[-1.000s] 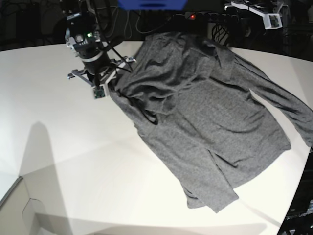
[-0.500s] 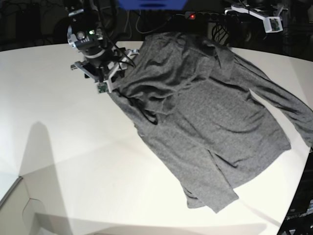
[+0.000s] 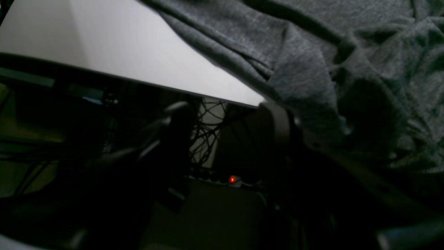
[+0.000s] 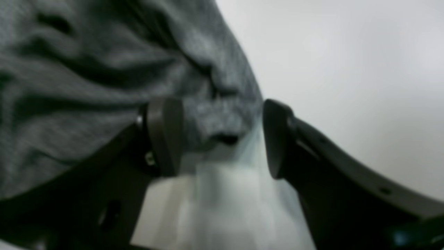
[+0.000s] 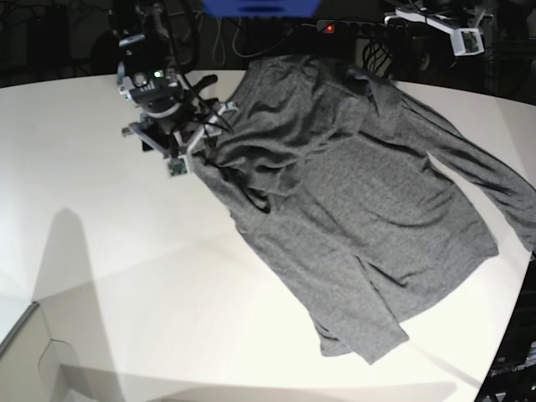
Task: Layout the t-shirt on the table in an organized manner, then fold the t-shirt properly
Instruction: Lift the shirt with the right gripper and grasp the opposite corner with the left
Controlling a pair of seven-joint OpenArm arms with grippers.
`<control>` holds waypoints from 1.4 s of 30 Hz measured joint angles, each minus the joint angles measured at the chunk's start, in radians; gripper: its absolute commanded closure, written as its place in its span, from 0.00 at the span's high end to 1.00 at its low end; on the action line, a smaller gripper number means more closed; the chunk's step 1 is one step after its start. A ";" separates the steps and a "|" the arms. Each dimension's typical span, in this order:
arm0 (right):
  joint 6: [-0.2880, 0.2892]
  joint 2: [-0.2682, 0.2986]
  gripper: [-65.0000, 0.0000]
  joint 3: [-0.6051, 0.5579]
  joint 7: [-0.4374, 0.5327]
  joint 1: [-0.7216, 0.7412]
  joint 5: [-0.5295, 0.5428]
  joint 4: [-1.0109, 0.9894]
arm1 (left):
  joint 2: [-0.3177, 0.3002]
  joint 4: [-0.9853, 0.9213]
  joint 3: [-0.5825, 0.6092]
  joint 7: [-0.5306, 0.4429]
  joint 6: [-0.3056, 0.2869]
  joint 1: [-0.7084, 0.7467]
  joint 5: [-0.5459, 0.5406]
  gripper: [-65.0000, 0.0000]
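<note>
The dark grey t-shirt [image 5: 360, 193] lies spread and creased across the white table [image 5: 100, 234], its collar end toward the back. One long sleeve [image 5: 502, 180] reaches the table's right edge. My right gripper [image 5: 199, 144] sits at the shirt's bunched left edge. In the right wrist view this gripper [image 4: 220, 139] is open, with a rumpled fold of the t-shirt [image 4: 104, 69] lying between its fingers [image 4: 164, 135], unclamped. My left gripper [image 3: 227, 121] hovers beyond the table's back edge [image 3: 145, 83], jaws apart and empty, beside the t-shirt [image 3: 312, 76].
A power strip with a red light [image 5: 329, 28] and cables lie behind the table. A blue object [image 5: 260, 7] sits at the top centre. The left arm [image 5: 435, 21] hangs off the table at the back right. The table's curved edge runs down the right side.
My right gripper has opened and let go of the shirt's bunched edge. Its arm shifted slightly toward the front. The shirt has barely moved.
</note>
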 measured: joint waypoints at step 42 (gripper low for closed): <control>0.000 0.140 0.00 0.447 -0.015 0.592 0.004 -0.370 | -0.002 0.019 -0.002 0.000 0.002 -0.253 -0.001 0.47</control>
